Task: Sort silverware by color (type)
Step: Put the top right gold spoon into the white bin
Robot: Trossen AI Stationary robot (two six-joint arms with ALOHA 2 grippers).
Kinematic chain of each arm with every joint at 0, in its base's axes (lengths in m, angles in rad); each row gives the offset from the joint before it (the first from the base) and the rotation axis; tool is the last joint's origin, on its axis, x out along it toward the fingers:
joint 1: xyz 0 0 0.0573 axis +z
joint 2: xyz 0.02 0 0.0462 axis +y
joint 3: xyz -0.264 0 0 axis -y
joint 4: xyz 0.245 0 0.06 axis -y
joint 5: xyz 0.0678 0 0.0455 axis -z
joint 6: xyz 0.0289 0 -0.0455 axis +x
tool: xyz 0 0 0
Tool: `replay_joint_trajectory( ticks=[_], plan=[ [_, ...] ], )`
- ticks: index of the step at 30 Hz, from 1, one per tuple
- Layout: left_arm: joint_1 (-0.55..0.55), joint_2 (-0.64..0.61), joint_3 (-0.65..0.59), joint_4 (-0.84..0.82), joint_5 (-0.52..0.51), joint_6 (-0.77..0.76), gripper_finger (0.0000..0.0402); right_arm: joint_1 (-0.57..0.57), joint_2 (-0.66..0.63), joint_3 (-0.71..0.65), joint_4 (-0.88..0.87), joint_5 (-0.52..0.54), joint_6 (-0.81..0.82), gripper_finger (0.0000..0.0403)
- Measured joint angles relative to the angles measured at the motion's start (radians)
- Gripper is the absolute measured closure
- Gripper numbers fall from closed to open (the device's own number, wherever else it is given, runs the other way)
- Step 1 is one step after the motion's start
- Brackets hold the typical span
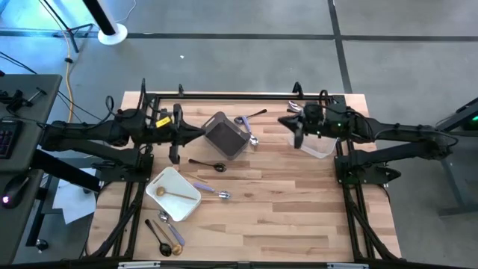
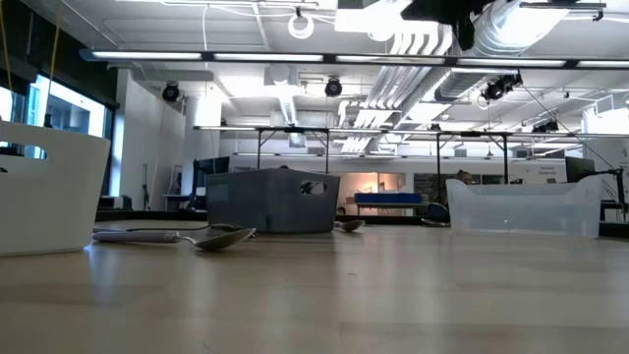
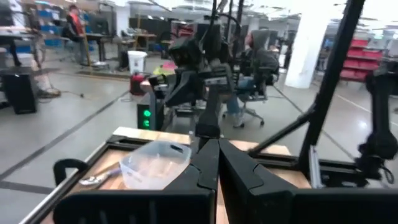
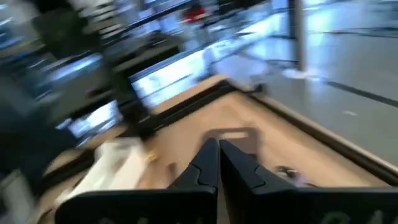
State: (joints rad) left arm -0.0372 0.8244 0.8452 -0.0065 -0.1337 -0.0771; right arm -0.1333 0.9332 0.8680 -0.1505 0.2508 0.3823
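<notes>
The silverware lies scattered over the wooden table in small groups. A gold spoon (image 1: pixel 180 195) rests inside the white tray at the left, lying slantwise. Just right of the tray lies a lilac-handled piece (image 1: pixel 207 190) with a shiny silver head, flat on the wood. Farther back, a black spoon (image 1: pixel 207 164) lies flat with its bowl to the right. At the near left corner, three pieces lie close together — a black spoon (image 1: pixel 158 237), a silver one (image 1: pixel 166 220) and a gold one (image 1: pixel 176 244). By the grey bin at the far side, a black piece (image 1: pixel 256 114) points away to the right, with a lilac-handled silver spoon (image 1: pixel 254 139) beside it.
</notes>
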Motion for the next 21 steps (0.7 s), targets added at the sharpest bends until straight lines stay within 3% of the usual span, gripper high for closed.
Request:
replay_joint_trajectory(
  ticks=[3, 5, 12, 21],
  plan=[
    [0.0, 0.001, 0.0, -0.009, -0.031, 0.018, 0.0401, -0.043, 0.032, 0.0, -0.001, 0.113, 0.136, 0.0402],
    [0.0, 0.0, 0.0, -0.013, -0.034, 0.036, 0.0401, -0.094, 0.057, 0.0, -0.004, 0.104, 0.199, 0.0402],
    [0.001, 0.001, 0.0, -0.016, -0.035, 0.046, 0.0401, -0.351, 0.165, 0.0, -0.071, -0.121, 0.298, 0.0402],
    [0.02, 0.001, 0.0, -0.015, -0.052, 0.044, 0.0401, -0.782, 0.345, 0.006, -0.125, -0.395, 0.118, 0.0402]
  ],
)
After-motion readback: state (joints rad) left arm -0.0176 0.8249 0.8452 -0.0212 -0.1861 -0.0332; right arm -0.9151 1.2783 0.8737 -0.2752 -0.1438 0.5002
